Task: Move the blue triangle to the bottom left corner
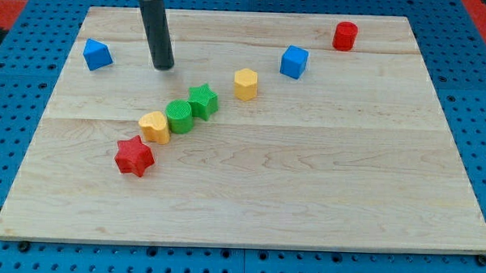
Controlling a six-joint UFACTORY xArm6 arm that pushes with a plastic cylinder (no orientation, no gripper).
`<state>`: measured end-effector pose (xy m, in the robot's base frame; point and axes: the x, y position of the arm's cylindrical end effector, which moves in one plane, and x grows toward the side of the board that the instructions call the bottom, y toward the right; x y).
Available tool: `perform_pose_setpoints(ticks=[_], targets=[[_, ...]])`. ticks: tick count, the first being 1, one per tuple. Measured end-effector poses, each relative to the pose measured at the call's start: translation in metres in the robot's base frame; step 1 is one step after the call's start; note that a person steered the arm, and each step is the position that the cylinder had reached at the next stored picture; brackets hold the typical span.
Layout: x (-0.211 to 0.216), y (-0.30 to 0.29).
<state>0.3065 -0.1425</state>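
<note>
The blue triangle (97, 54) lies near the board's upper left edge. My tip (163, 66) rests on the board to the right of it, a clear gap apart, and above the row of green and yellow blocks. The dark rod rises from the tip to the view's top. The board's bottom left corner (13, 226) holds no block.
A red star (134, 156), a yellow heart (155, 127), a green cylinder (179, 116) and a green star (202, 101) form a diagonal row at centre left. A yellow hexagon (245, 84), a blue cube (293, 62) and a red cylinder (344, 35) lie toward the upper right.
</note>
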Motion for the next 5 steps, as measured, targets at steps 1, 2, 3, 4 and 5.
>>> perform_pose_setpoints(ticks=[1, 2, 3, 4, 5], targets=[[-0.060, -0.058], [-0.086, -0.107], [-0.058, -0.112], [-0.019, -0.097], [0.013, -0.088]])
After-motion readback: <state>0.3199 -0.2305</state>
